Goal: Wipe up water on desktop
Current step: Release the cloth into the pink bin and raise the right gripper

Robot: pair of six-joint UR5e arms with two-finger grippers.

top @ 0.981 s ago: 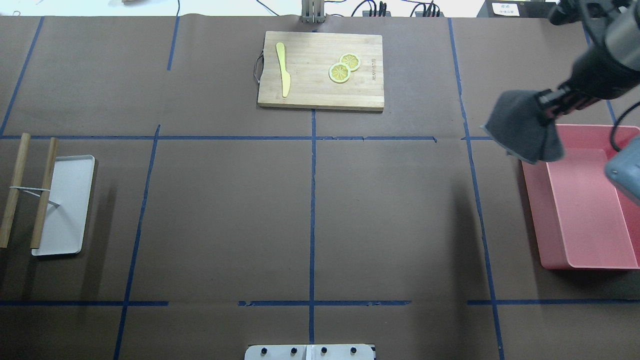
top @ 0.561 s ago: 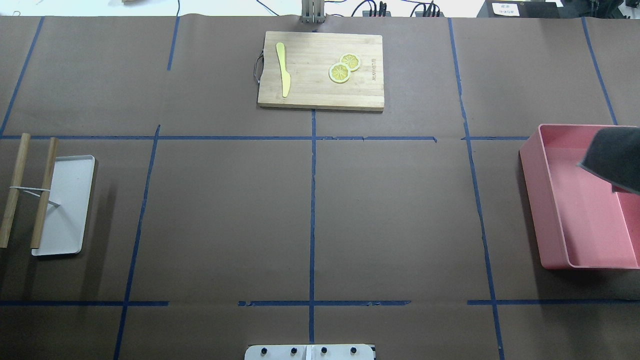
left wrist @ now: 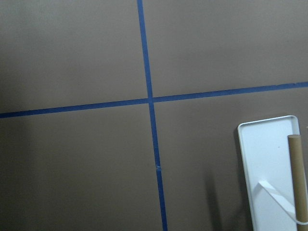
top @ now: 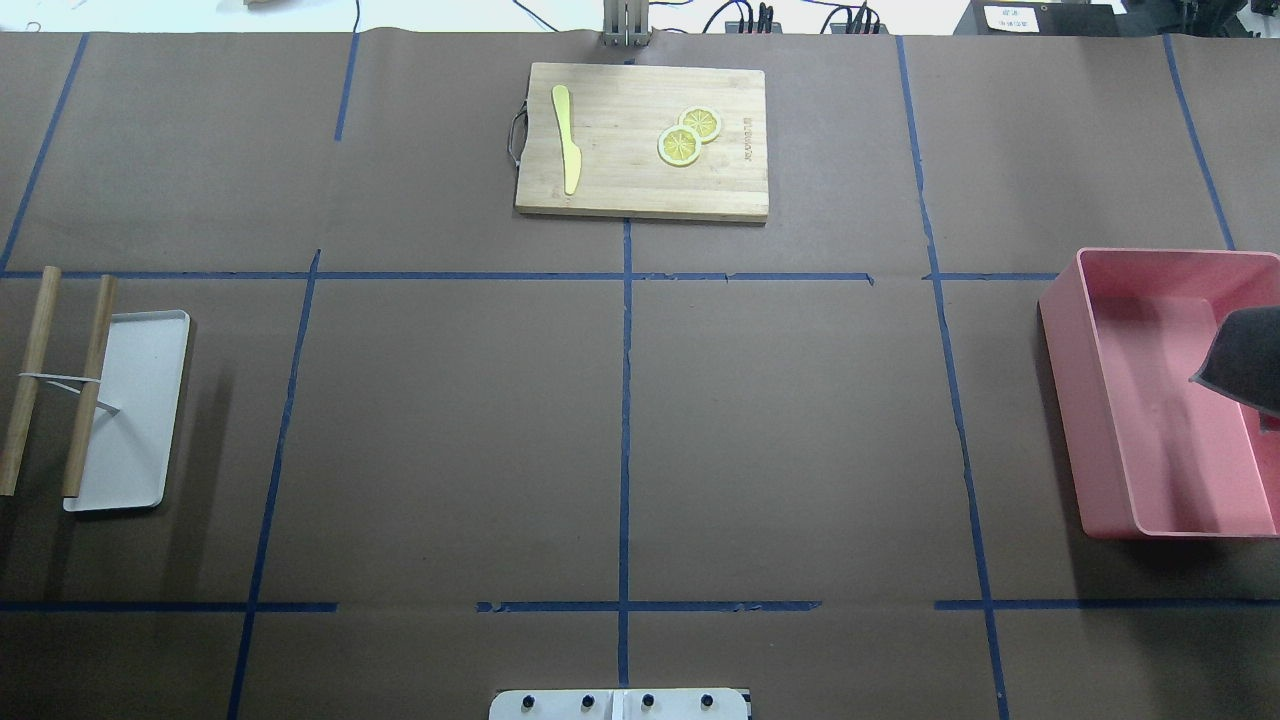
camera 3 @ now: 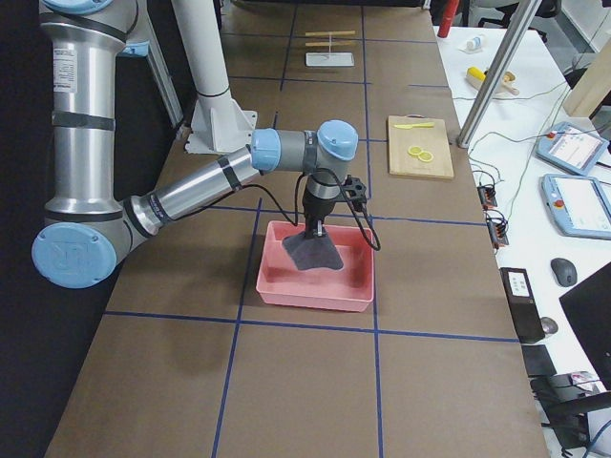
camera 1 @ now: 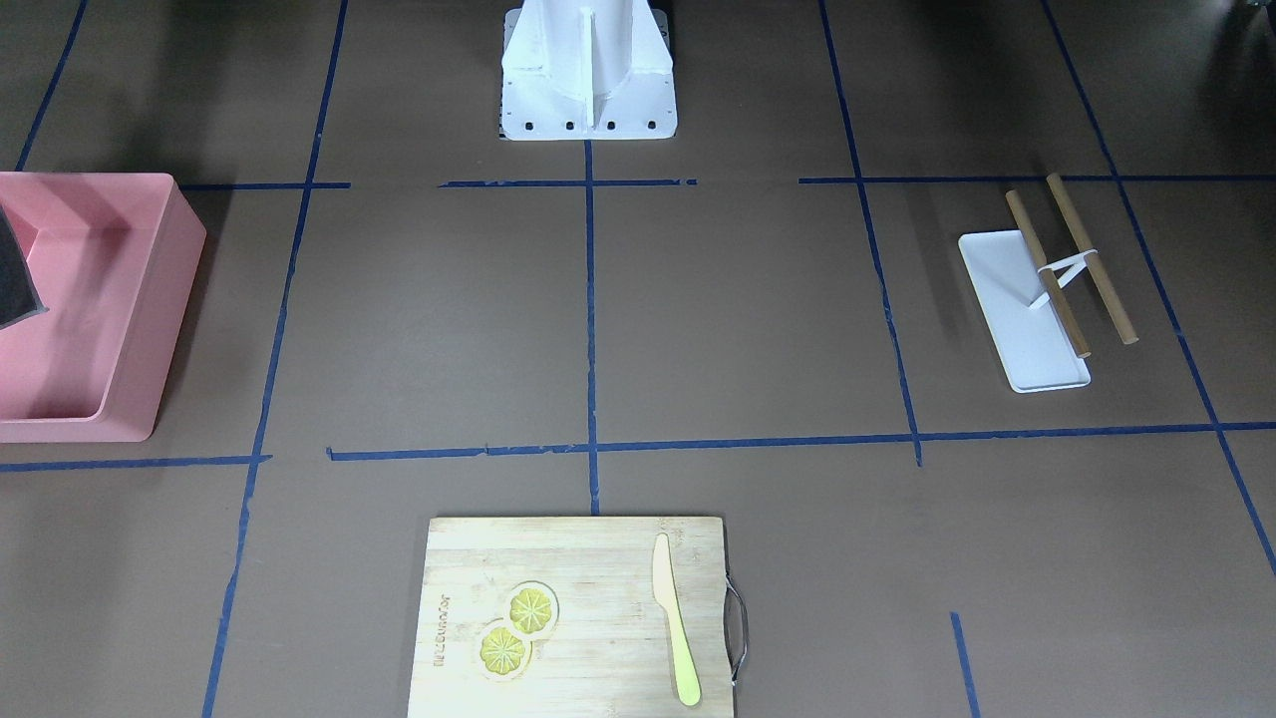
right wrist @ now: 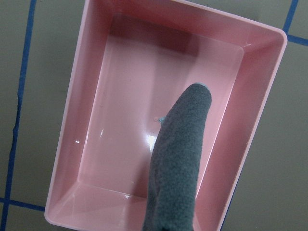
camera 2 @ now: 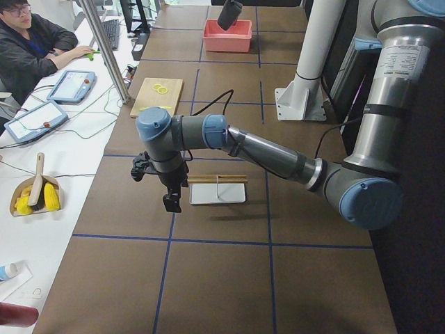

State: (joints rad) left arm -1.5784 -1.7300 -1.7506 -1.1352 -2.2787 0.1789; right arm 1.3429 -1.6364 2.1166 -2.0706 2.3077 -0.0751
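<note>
shifted since a second ago: grey cloth (top: 1245, 360), then over the far left corner of the pink bin (top: 1075, 400) with the arm plain in the overhead view, now over the bin's inside at that view's right edge, arm out of sight there. hangs from the right gripper (camera 3: 315, 229), a long drooping tongue in the wrist view, lower end down between the bin's walls; touching the bin's floor or not, cannot tell. right jaws: shown only by the side camera, clamped on the cloth. left gripper (camera 2: 172, 202): points down over the brown worktop (top: 780, 420), near the white tray (top: 140, 400); jaws apart or together, cannot tell. worktop: wide, flat, matte, spread under everything, crossed by blue tape lines (top: 625, 400) in a grid. two wooden rods (top: 30, 380) tied by a white strip, one along the tray's outer edge, one just beside it on the worktop. bamboo cutting board (top: 620, 190) at the far middle edge, carrying a yellow knife (top: 568, 140) and two overlapping lemon slices (top: 680, 146). white base plate (top: 560, 706) at the near middle edge. person (camera 2: 31, 49) seated at the side desk in the left-end view.
</note>
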